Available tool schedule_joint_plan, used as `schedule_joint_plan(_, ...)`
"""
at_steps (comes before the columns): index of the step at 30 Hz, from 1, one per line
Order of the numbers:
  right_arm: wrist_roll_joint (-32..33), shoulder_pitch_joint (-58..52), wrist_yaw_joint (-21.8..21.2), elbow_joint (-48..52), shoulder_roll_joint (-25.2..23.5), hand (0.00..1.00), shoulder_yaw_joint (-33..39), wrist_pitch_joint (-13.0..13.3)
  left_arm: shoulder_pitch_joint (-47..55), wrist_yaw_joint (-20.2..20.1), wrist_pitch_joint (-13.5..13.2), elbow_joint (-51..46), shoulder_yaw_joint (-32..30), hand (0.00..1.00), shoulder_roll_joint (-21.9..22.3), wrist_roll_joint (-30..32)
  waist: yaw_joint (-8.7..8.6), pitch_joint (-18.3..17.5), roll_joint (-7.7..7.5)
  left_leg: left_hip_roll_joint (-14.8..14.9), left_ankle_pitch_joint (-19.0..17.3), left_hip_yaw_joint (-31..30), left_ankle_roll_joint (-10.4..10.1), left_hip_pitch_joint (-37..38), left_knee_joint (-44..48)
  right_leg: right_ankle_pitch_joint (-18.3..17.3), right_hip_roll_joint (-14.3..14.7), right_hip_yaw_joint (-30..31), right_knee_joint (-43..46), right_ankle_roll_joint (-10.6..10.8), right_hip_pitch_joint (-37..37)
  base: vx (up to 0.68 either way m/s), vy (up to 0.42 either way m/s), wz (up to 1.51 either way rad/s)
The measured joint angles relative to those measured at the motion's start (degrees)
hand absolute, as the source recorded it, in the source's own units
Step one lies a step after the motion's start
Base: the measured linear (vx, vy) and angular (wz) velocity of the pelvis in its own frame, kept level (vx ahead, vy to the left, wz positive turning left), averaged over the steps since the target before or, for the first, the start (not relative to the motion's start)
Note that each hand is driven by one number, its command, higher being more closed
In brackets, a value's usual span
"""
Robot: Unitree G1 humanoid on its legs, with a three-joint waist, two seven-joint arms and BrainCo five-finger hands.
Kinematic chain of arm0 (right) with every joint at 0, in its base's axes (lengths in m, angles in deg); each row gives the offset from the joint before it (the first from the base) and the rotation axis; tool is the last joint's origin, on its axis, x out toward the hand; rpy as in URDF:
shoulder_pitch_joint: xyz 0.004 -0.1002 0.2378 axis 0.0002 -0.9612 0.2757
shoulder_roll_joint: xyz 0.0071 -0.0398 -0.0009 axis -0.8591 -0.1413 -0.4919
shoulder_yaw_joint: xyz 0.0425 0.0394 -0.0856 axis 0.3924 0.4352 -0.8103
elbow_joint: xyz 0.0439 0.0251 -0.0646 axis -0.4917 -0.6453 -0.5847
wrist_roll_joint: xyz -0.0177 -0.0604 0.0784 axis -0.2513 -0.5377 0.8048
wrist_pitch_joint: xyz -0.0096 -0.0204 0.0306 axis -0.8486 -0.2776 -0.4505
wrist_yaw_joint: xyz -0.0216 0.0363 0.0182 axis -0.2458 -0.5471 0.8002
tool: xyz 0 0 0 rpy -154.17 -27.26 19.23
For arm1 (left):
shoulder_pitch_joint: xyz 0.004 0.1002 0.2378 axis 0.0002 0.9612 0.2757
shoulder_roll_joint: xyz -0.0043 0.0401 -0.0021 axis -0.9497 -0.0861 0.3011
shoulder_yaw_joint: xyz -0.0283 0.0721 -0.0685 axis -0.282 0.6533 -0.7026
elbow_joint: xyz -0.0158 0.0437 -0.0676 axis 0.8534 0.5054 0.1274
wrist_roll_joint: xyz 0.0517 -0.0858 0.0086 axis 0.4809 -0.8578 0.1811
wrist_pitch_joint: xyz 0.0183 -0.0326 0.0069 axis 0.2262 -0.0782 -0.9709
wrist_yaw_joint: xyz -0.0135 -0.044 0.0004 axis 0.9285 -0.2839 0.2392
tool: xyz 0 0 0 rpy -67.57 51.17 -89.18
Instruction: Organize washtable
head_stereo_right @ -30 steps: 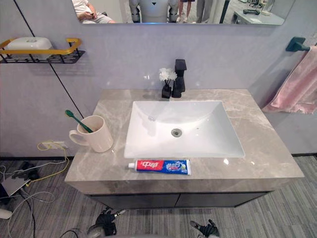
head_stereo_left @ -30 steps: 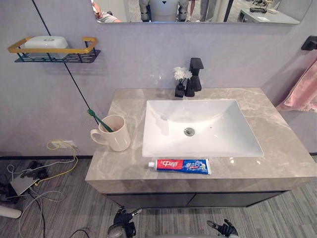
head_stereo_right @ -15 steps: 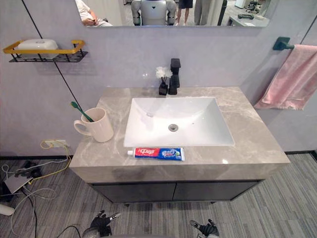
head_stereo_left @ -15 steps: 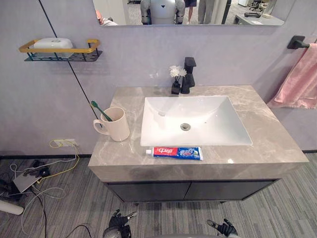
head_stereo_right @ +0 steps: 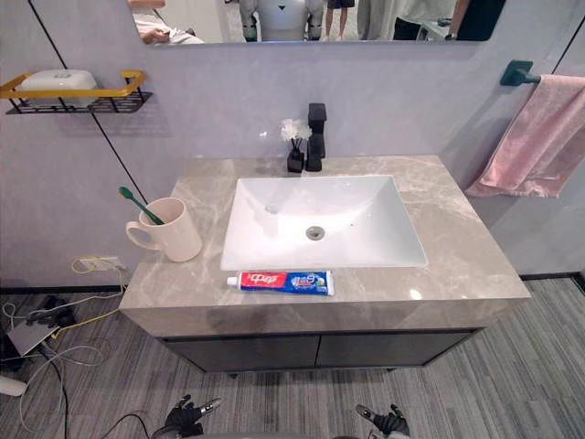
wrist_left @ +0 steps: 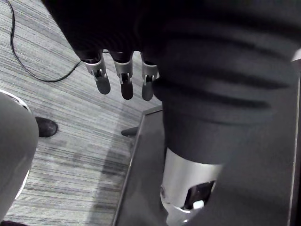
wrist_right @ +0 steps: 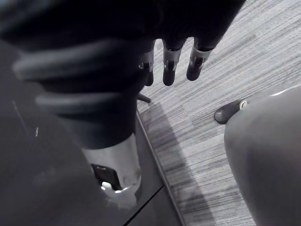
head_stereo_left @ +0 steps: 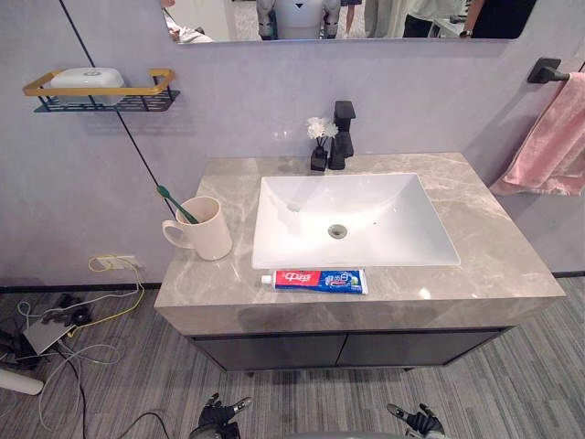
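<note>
Toothpaste (head_stereo_left: 315, 280) lies on the counter (head_stereo_left: 498, 242) before the sink (head_stereo_left: 384, 219); left hand (wrist_left: 123, 77) and right hand (wrist_right: 169, 66) hang loose-fingered, empty.

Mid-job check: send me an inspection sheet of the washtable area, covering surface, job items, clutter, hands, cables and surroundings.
Surface: grey marbled countertop around a white sink.
Job's things: toothpaste tube lying flat on the front strip before the sink; cream mug left of the sink, green toothbrush leaning in it.
Clutter: nothing seen.
Hands: left hand and right hand hang low over the floor, fingers straight, holding nothing.
Cables: loose cables on the floor left of the cabinet.
Surroundings: black faucet, flower vase beside it, wall shelf with soap box, pink towel, mirror.
</note>
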Motion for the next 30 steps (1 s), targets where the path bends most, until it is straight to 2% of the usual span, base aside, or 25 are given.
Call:
schedule_joint_plan(3,2.2,-0.6,-0.2,-2.0,0.5,0.0,3.5,-0.3,-0.1,0.0,-0.5,0.1,1.9,0.0,-0.8,2.0,-0.01,0.1,-0.12,-0.1,0.1,-0.1,0.1,0.2,0.0,0.0,-0.3,-0.4,-0.1,0.0,0.1,-0.05,-0.013,0.04)
schedule_joint_plan(12,2.8,-2.1,-0.7,-2.7,1.6,0.0,8.7,-0.7,0.2,0.4,-0.5,0.2,1.3,0.0,-1.7,1.8,-0.02,0.5,0.32,-0.1,0.6,-1.5,-0.1,0.7,-0.7,0.2,-0.3,-2.0,-1.2,0.3,2.0,-0.04,-0.022,0.08)
schedule_joint_plan(25,3.8,-0.9,-0.7,-2.3,2.9,0.0,12.1,-0.7,2.8,4.0,-0.3,-0.9,-16.3,0.0,-4.9,-1.8,0.33,0.6,0.85,0.0,1.5,-3.8,-0.3,0.7,-2.3,0.2,-0.3,-5.2,-2.8,0.3,3.9,-0.01,-0.029,0.11)
schedule_joint_plan(28,3.8,-1.0,-0.6,-1.3,2.8,0.0,13.8,-0.6,2.9,5.1,-0.2,-5.8,-20.7,0.0,-5.6,-4.0,0.54,0.6,1.02,0.1,1.6,-3.9,-0.3,0.6,-2.3,0.2,-0.4,-5.4,-2.8,0.3,4.1,-0.01,-0.02,0.03)
schedule_joint_plan(30,3.8,-1.5,-0.6,-0.4,2.8,0.0,13.7,-0.6,3.2,6.6,-0.1,-13.0,-21.0,0.0,-6.3,-5.3,1.04,0.6,1.1,0.3,1.6,-4.2,-0.3,0.4,-2.3,0.2,-0.4,-5.8,-2.8,0.3,4.1,-0.03,-0.033,0.08)
